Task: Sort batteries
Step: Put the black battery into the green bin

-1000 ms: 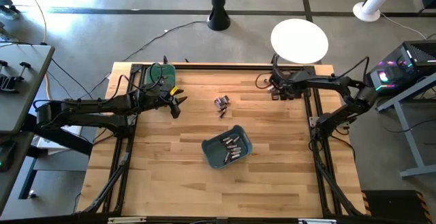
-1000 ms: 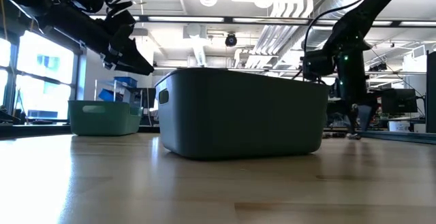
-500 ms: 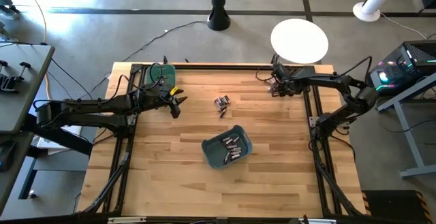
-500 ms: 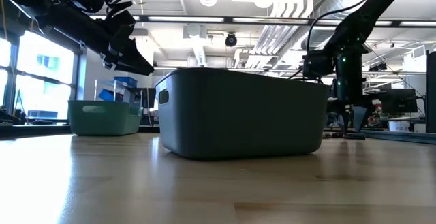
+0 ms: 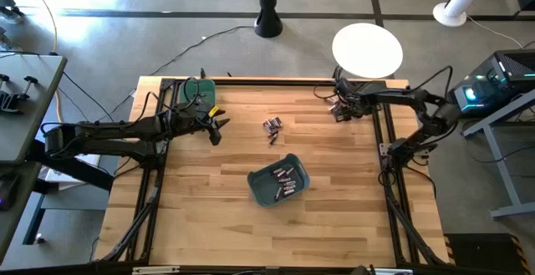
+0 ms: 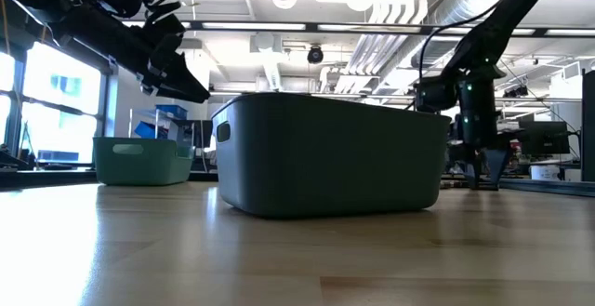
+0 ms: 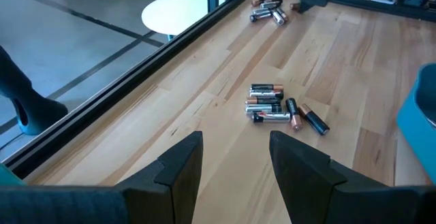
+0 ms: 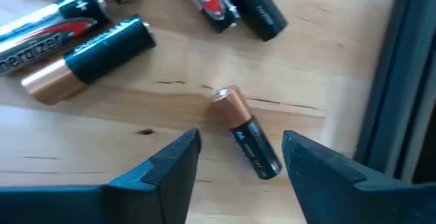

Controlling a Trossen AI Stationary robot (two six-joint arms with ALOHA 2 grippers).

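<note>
Loose batteries lie in two groups on the wooden table: a small pile (image 5: 272,127) mid-table and a scatter (image 5: 338,112) by the far right corner. More batteries (image 5: 283,180) lie in the teal bin (image 5: 261,190). My right gripper (image 8: 240,157) hovers open over the corner scatter. Its fingers stand on either side of a copper-and-black battery (image 8: 248,141) lying flat, without touching it. My left gripper (image 7: 235,157) is open and held above the table left of the middle pile (image 7: 276,108).
A green bin (image 5: 194,91) sits at the far left corner, behind my left gripper (image 5: 219,127). Black rails (image 5: 387,154) run along the table's sides; one passes close to my right gripper (image 5: 338,108). Bare wood lies near the table's near edge.
My right arm has shifted a little toward the table's far edge, over the scattered batteries at the far right corner. My left arm has kept still, and no battery has moved.
</note>
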